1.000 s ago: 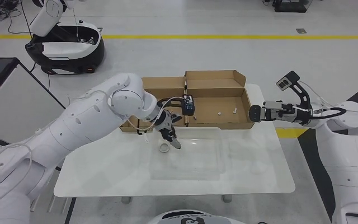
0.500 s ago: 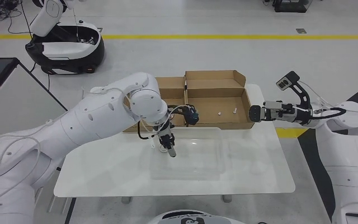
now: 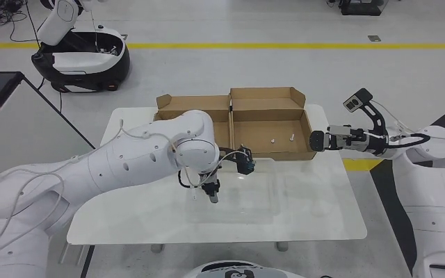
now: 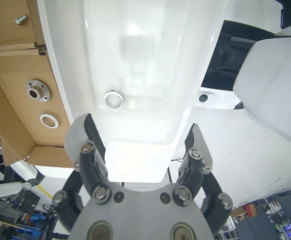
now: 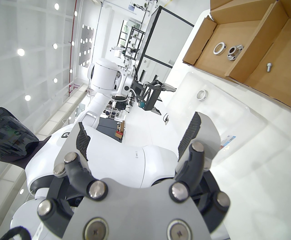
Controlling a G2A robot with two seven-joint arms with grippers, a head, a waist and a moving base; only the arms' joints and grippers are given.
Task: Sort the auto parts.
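Note:
A metal ring (image 4: 113, 99) lies on the floor of the clear plastic tray (image 4: 159, 68), just beyond my left gripper (image 4: 141, 131), which is open and holds nothing. In the top view that gripper (image 3: 212, 193) hangs over the tray's left part (image 3: 278, 208). The cardboard box (image 4: 20, 68) holds a metal flange (image 4: 38, 90), a white ring (image 4: 50, 121) and a bolt (image 4: 21, 19). My right gripper (image 5: 138, 129) is open and empty, at the box's right end (image 3: 313, 141). From it I see the ring (image 5: 201, 95) in the tray.
The two-compartment cardboard box (image 3: 268, 101) stands at the table's back edge, with three small parts (image 3: 274, 141) in its right half. The white table (image 3: 327, 208) has bare room to the right of the tray. Another robot base (image 3: 83, 59) stands on the floor beyond.
My left arm has swung to the right and its gripper has come down a little toward the ring. The right arm has stayed where it was.

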